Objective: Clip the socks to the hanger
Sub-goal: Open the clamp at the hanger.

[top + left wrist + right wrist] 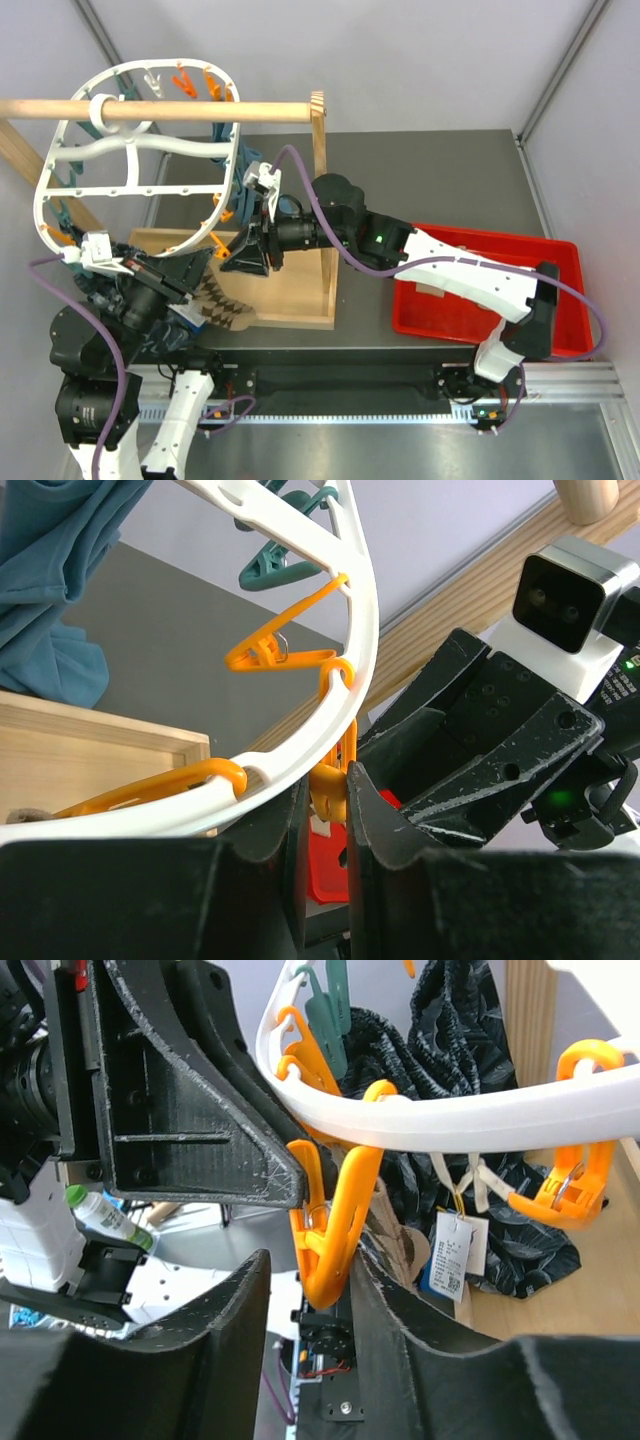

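The white oval hanger (60, 150) hangs from a wooden rod, with orange and teal pegs on its rim. My left gripper (195, 270) is at its lower rim. In the left wrist view the gripper (325, 790) is shut on an orange peg (335, 795) under the rim (360, 630). My right gripper (245, 262) faces it from the right. In the right wrist view it (310, 1270) is open with the orange peg (335, 1220) between its jaws. An argyle sock (222, 303) shows just below my left gripper; what holds it is hidden.
The wooden rod (200, 110) and post stand on a wooden base (290, 290). A red tray (450, 310) sits at the right. Teal cloth (50, 580) and dark patterned cloth (450, 1020) with a white tag (455, 1250) hang from the hanger.
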